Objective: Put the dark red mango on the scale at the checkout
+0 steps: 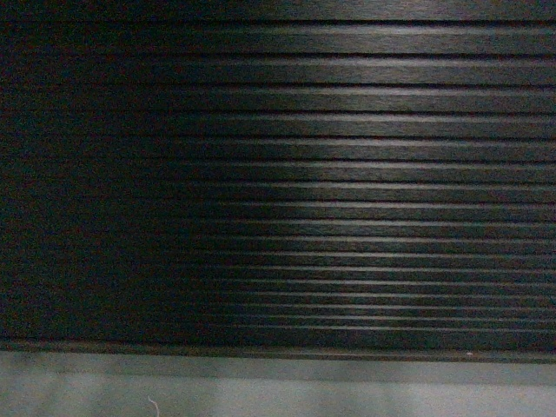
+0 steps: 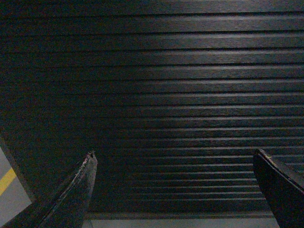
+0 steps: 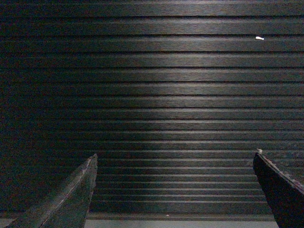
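Before the checkout (image 1: pixel 347 174) slats — both grippers' fingers (image 2: pixel 76 190) spread, empty.

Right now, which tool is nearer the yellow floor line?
Left, probably. The yellow line lies just outside the left tool, past the checkout front's edge. The right tool faces only ribbed slats; no line shows in its view.

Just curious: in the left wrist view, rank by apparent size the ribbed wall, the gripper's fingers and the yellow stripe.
Largest to smallest:
checkout front
left gripper's fingers, enlarged by nearness to the camera
yellow stripe
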